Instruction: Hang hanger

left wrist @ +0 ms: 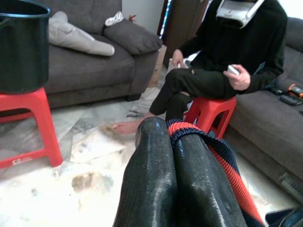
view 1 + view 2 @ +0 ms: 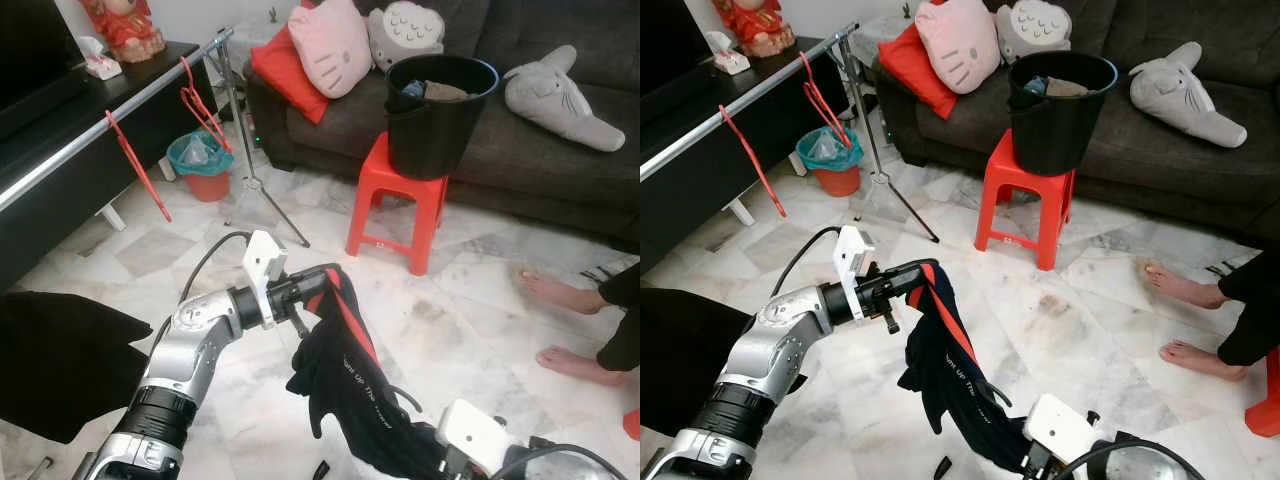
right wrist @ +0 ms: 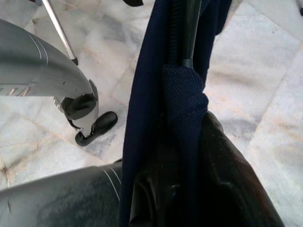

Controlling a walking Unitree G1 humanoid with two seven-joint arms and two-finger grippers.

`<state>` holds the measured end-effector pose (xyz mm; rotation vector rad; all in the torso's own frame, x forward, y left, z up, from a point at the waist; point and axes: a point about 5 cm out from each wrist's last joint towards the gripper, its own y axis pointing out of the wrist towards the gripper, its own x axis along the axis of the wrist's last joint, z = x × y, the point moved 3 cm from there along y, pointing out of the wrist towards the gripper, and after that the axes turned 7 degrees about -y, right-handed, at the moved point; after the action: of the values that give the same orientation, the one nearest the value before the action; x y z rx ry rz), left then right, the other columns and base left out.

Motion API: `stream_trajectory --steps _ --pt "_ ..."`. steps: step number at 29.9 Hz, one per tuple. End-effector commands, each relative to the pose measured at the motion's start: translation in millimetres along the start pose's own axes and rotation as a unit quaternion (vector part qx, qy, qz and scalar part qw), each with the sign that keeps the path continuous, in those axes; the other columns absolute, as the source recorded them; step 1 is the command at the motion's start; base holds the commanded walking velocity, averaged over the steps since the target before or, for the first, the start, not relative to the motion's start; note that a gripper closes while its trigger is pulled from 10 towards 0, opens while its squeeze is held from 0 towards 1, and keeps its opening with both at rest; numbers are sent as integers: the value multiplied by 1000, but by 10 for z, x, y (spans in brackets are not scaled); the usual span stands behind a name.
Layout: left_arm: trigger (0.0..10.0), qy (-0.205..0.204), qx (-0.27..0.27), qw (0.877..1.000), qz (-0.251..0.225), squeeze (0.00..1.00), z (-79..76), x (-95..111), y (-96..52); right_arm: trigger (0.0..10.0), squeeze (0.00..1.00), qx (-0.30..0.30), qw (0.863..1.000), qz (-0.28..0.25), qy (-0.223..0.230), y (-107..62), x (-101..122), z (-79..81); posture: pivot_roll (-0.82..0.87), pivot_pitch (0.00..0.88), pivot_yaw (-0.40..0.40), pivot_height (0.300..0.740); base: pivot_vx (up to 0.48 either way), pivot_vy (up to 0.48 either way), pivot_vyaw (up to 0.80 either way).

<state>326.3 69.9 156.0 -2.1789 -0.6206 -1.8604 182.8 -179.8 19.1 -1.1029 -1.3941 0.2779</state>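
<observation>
Currently, a dark navy garment with a red stripe [image 2: 350, 385] is held up above the marble tile floor [image 2: 470, 330] between the two arms. The left gripper [image 2: 318, 283] is seen in front of the robot, and its jaws are closed on the red-trimmed upper edge of the garment; in the left wrist view the two black fingers [image 1: 156, 184] are pressed together with the red and navy hem [image 1: 213, 151] lying over them. The right gripper [image 3: 184, 156] is placed lower, at the bottom end of the garment, and its jaws are wrapped by the cloth, so it cannot be told whether they are open or closed.

Two thin red plastic hangers [image 2: 205, 105] are hung on the long silver metal rail [image 2: 110, 115], well apart from the garment, on the robot's left. Beside the rail's tripod a small red bin with a teal bag [image 2: 203, 165] is seen. A black bucket [image 2: 440, 110] is set on a red plastic stool [image 2: 395, 200] before the dark grey sofa [image 2: 560, 160]. Bare feet of a seated person [image 2: 560, 295] are rested on the floor at the right.
</observation>
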Motion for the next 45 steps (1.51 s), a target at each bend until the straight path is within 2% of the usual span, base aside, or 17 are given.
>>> stream_trajectory --steps 1,14,17,19,22,28,32,36,39,42,45 --pt "10000 27 7 997 -66 0 20 346 -34 10000 35 41 998 52 19 42 -252 219 -75 84 83 740 0 0 0" --pt "10000 22 14 997 -77 0 26 414 -43 10000 39 37 998 52 16 44 -261 206 -74 84 84 740 0 0 0" --pt "10000 23 14 996 -90 0 5 475 -19 10000 43 3 999 53 6 97 -284 109 -75 83 84 740 0 0 0" --pt "10000 26 15 995 -99 0 -5 524 -1 10000 43 -33 999 35 18 146 -244 15 -75 83 84 740 0 0 0" --pt "10000 27 14 995 -93 0 -4 515 -5 10000 39 -51 998 5 26 149 -132 -47 -70 82 85 740 0 0 0" --pt "10000 38 21 998 -54 0 6 312 -42 10000 39 -101 993 -54 35 89 90 -256 -77 82 86 740 0 0 0" --pt "10000 37 20 997 -60 0 -11 349 -24 10000 43 -103 992 -67 35 93 113 -264 -71 82 84 740 0 0 0" --pt "10000 50 21 998 -36 0 9 259 -47 10000 43 -128 984 -114 45 54 311 -370 -75 81 87 740 0 0 0" --pt "10000 50 21 998 -42 0 -2 270 -44 10000 43 -131 985 -109 38 56 302 -389 -73 80 85 740 0 0 0" --pt "10000 61 17 996 -61 0 -37 390 -5 10000 39 -133 986 -90 41 145 188 -351 -71 79 83 740 0 0 0" --pt "10000 69 9 995 -72 0 -74 474 17 10000 43 -142 983 -96 57 185 165 -342 -69 79 85 740 0 0 0"
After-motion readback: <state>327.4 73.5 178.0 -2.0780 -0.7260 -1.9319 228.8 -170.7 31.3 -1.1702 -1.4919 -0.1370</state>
